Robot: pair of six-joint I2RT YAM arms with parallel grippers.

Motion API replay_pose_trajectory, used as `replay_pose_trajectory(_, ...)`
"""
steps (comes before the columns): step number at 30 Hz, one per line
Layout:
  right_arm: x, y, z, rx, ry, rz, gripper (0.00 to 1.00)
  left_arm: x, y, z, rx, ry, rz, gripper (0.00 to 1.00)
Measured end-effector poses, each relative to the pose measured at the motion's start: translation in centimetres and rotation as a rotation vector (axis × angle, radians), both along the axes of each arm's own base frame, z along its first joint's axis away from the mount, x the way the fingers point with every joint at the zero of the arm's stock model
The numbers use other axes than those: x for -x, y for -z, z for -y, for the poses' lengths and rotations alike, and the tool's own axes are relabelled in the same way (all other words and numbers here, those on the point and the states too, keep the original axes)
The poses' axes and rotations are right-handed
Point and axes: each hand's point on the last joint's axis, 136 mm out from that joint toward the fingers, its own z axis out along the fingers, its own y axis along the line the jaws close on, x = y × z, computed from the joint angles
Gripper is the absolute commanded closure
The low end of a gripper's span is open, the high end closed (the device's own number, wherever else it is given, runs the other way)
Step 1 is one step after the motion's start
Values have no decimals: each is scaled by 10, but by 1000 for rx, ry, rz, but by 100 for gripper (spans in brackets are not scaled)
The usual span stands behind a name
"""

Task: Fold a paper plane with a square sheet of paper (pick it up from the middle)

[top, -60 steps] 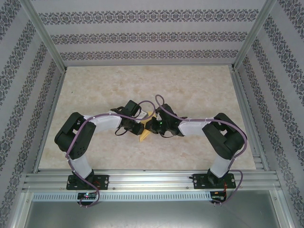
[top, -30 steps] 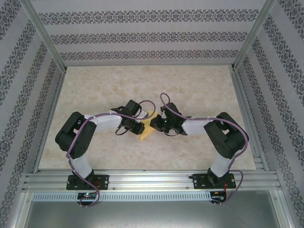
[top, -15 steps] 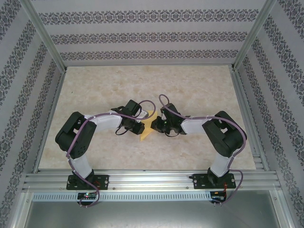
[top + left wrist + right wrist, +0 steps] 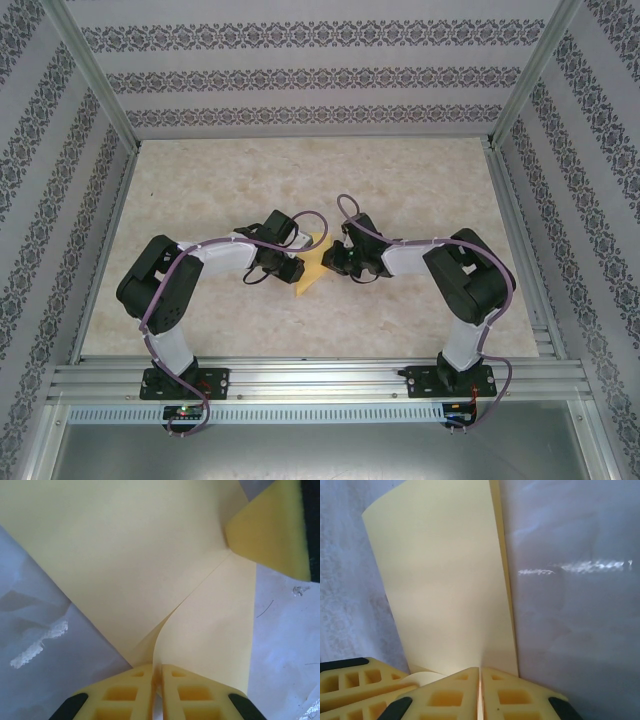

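Since two seconds ago your right arm has drawn its elbow inward, and more of the square sheet of paper [image 4: 313, 268] shows at the middle of the table [image 4: 420, 190]. From above, the left gripper [image 4: 298, 270] and right gripper [image 4: 332, 262] cover its sides, so you cannot read the folds. At the left wrist, the left gripper [image 4: 156, 672] is closed on a raised crease, and the frame cuts off the sheet. At the right wrist, the right gripper [image 4: 479, 680] presses on the sheet.
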Motion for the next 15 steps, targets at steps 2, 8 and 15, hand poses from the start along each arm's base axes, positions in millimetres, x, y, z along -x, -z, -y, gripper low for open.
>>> replay_pose_trajectory(2, 1, -2, 1, 4, -1, 2, 87, 0, 0, 0, 0, 0, 1, 87)
replay_pose_trajectory(8, 4, -24, -2, -3, -12, 25, 87, -1, 0, 1, 0, 0, 0, 87)
replay_pose_trajectory(15, 11, -33, -25, -22, -63, 45, 88, -1, 0, 1, -1, 0, -1, 87)
